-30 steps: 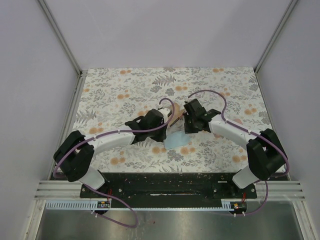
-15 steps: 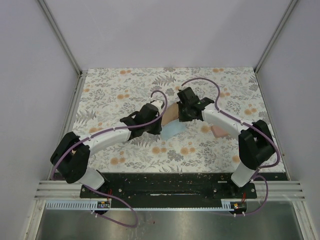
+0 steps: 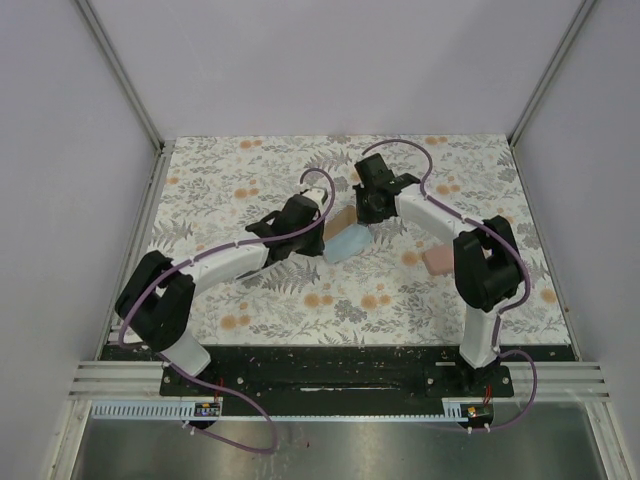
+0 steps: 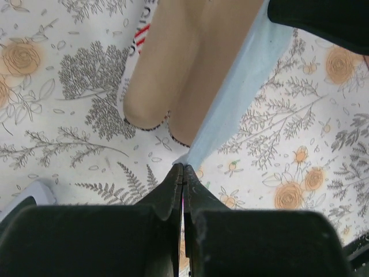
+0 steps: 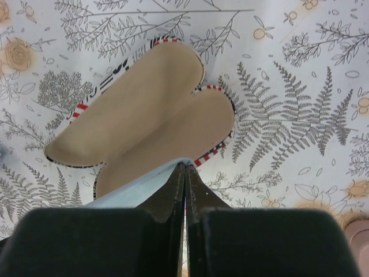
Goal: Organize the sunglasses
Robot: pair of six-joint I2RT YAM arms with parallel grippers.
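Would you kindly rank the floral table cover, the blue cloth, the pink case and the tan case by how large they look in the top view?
1. floral table cover
2. blue cloth
3. pink case and tan case: they look alike and both are partly hidden, so I will not rank them.

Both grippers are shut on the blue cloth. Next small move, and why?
Probably raise both together a little: the left gripper and right gripper each pinch an end of the light blue cloth, which overlaps the open tan-lined case.
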